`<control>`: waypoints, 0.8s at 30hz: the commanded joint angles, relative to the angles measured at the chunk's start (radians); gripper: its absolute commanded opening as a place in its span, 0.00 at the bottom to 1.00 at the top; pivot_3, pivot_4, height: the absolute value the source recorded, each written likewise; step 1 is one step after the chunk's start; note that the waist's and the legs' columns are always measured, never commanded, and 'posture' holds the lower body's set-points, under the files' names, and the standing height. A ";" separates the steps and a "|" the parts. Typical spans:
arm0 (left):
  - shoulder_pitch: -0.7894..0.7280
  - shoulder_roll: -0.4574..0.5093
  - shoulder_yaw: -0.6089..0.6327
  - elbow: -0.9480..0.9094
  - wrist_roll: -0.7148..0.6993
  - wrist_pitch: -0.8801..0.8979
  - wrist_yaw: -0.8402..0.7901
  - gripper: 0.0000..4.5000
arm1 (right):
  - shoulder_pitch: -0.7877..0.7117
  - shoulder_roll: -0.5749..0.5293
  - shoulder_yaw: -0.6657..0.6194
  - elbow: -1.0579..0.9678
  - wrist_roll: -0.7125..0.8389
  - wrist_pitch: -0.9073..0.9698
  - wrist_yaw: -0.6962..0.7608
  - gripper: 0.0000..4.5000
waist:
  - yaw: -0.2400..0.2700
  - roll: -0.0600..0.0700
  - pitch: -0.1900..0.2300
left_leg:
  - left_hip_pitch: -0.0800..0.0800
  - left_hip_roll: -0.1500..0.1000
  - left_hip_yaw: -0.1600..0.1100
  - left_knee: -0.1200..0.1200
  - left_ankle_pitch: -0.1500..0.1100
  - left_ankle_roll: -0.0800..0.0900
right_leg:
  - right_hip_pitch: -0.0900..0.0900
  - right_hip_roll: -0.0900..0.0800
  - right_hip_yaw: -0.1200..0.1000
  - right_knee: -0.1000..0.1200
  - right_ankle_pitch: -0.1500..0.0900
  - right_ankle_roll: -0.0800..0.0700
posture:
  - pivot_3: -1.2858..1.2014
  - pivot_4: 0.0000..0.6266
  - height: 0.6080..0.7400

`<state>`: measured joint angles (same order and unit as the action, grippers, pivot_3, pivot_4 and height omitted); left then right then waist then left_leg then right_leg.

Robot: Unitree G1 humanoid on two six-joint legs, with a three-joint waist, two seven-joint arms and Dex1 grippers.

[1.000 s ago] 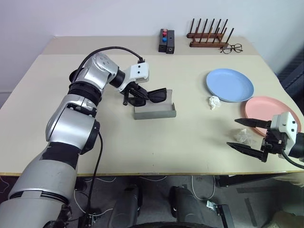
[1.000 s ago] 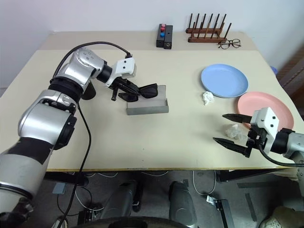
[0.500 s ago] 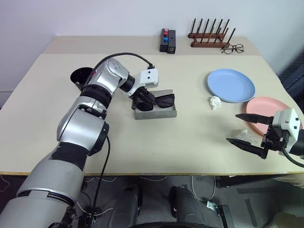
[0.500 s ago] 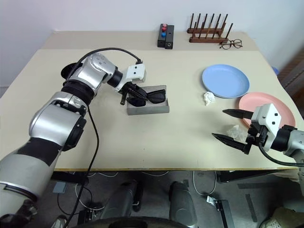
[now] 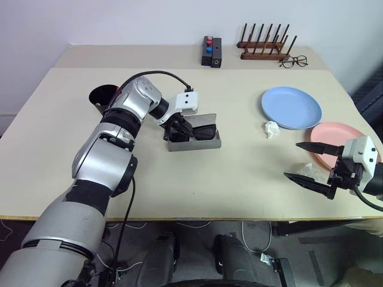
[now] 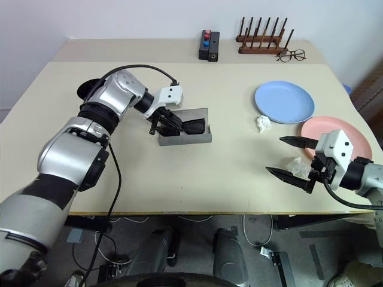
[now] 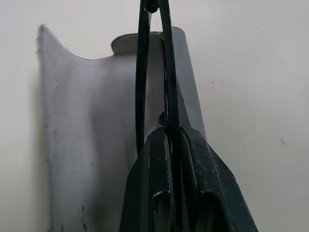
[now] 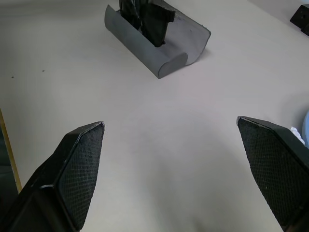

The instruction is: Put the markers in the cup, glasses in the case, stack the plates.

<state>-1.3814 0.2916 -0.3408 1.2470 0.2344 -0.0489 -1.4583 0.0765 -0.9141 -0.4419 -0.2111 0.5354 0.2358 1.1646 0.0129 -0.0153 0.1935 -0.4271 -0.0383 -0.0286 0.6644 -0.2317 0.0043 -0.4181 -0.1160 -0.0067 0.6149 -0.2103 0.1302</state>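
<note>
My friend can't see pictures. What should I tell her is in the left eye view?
The robot's left gripper is lowering black sunglasses into an open grey case on a beige table. To the right lie a blue plate and a pink plate, with the right gripper open wide beside crumpled paper. A black cup stands behind the left arm.

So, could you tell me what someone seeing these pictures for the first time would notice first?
Most likely the left gripper near the table's middle, lowering the black sunglasses into the open grey case, its fingers close around the frame. Next, the right gripper at the table's near right edge, its jaws wide open and empty, beside the pink plate and the light blue plate lying apart, not stacked.
</note>
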 commanded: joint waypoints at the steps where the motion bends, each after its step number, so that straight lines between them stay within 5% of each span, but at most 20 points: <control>1: -0.005 0.005 0.003 -0.032 0.005 -0.001 -0.024 0.50 | -0.016 0.005 -0.004 -0.021 0.014 -0.006 -0.005 1.00 | 0.000 0.000 0.000 | 0.000 0.000 0.000 0.000 0.000 0.000 | 0.000 0.000 0.000 0.000 0.000 0.000 | 0.52 0.24 1.00; 5: -0.002 0.006 0.015 -0.040 0.001 -0.019 0.015 0.95 | -0.024 0.004 0.003 -0.017 0.012 -0.007 -0.006 1.00 | 0.000 0.000 0.000 | 0.000 0.000 0.000 0.000 0.000 0.000 | 0.000 0.000 0.000 0.000 0.000 0.000 | 0.52 0.24 1.00; 12: -0.049 0.005 0.090 -0.045 -0.052 0.006 0.116 0.95 | -0.054 0.004 0.026 0.004 -0.001 -0.014 -0.015 1.00 | 0.000 0.000 0.000 | 0.000 0.000 0.000 0.000 0.000 0.000 | 0.000 0.000 0.000 0.000 0.000 0.000 | 0.52 0.24 1.00; 15: -0.081 0.006 0.132 -0.033 -0.071 0.051 0.195 0.77 | -0.072 0.006 0.041 0.013 -0.004 -0.016 -0.019 1.00 | 0.001 0.000 0.000 | 0.000 0.000 0.000 0.000 0.000 0.000 | 0.000 0.000 0.000 0.000 0.000 0.001 | 0.52 0.24 1.00; 22: -0.109 0.004 0.164 -0.019 -0.049 0.107 0.424 0.02 | -0.127 0.014 0.081 0.045 -0.014 -0.030 -0.024 1.00 | 0.000 0.000 0.000 | 0.000 -0.001 0.000 0.000 0.000 0.000 | 0.000 0.000 0.000 0.000 0.001 0.002 | 0.52 0.24 1.00; 24: -0.095 -0.004 0.134 -0.016 -0.012 0.099 0.500 0.02 | -0.143 0.016 0.093 0.052 -0.016 -0.033 -0.024 1.00 | 0.000 0.000 0.000 | 0.000 -0.001 0.000 0.000 0.000 0.000 | 0.000 0.000 0.000 0.000 0.001 0.003 | 0.52 0.24 1.00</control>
<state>-1.4572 0.2914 -0.2024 1.2418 0.1982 0.0529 -1.0200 -0.0485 -0.9081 -0.3416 -0.1533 0.5173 0.2192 1.1445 0.0125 -0.0155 0.1936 -0.4270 -0.0392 -0.0289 0.6646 -0.2317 0.0042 -0.4183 -0.1160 -0.0067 0.6153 -0.2088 0.1331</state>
